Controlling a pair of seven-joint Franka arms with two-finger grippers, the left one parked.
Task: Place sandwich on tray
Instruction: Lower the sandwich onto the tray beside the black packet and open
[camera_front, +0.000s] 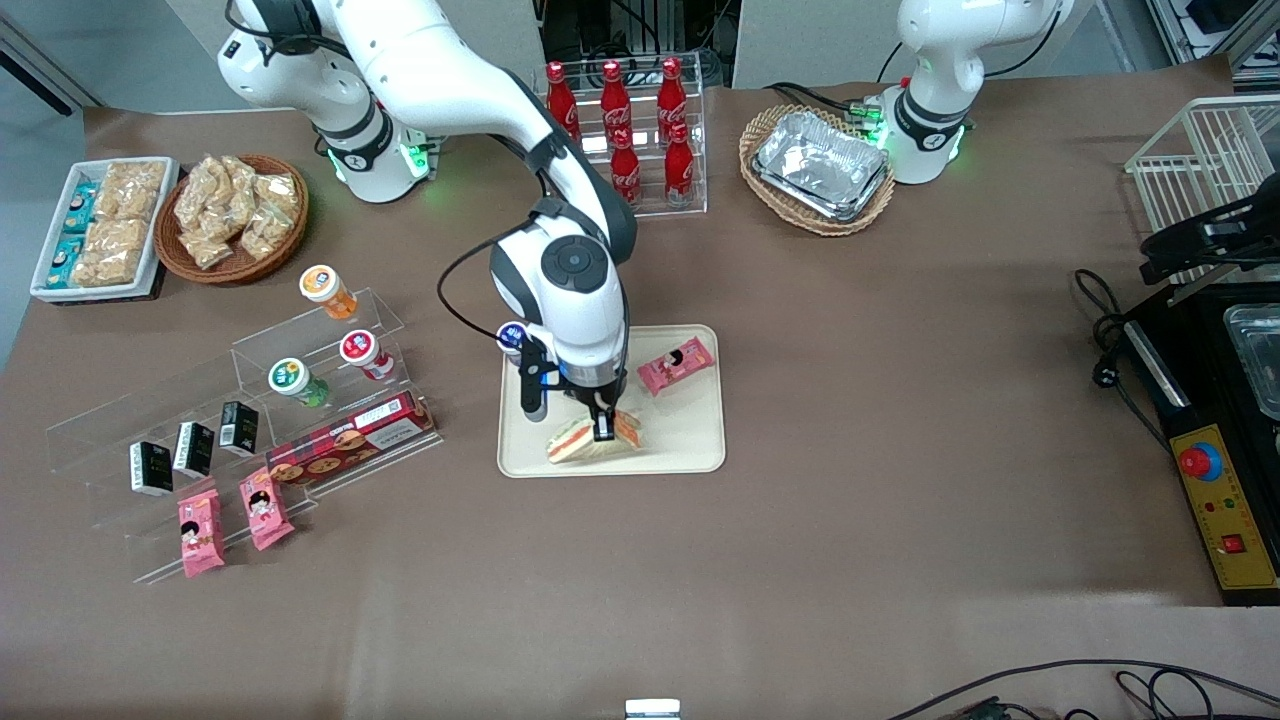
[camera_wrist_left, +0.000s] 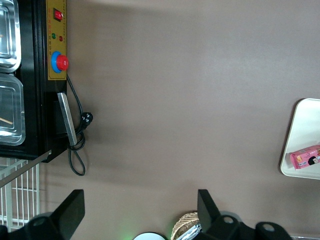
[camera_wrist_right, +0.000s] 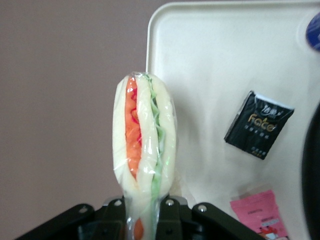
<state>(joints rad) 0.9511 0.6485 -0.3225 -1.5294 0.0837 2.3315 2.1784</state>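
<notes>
The sandwich (camera_front: 575, 443) (camera_wrist_right: 145, 135) is a pale bread wedge with orange and green filling in clear wrap. My right gripper (camera_front: 604, 432) (camera_wrist_right: 145, 220) is shut on its narrow end, fingers (camera_wrist_right: 170, 215) pressing the wrap from both sides. It hangs over the cream-beige tray (camera_front: 690, 430) (camera_wrist_right: 210, 60) (camera_wrist_left: 305, 130), at the tray's edge nearest the front camera and toward the working arm's end. Whether the sandwich touches the tray surface I cannot tell.
A pink snack packet (camera_front: 676, 365) (camera_wrist_right: 260, 212) and a black packet (camera_wrist_right: 257, 125) lie on the tray. A blue-lidded cup (camera_front: 512, 336) stands at the tray's corner. An acrylic stepped stand (camera_front: 250, 400) with snacks lies toward the working arm's end. A cola bottle rack (camera_front: 625, 130) stands farther back.
</notes>
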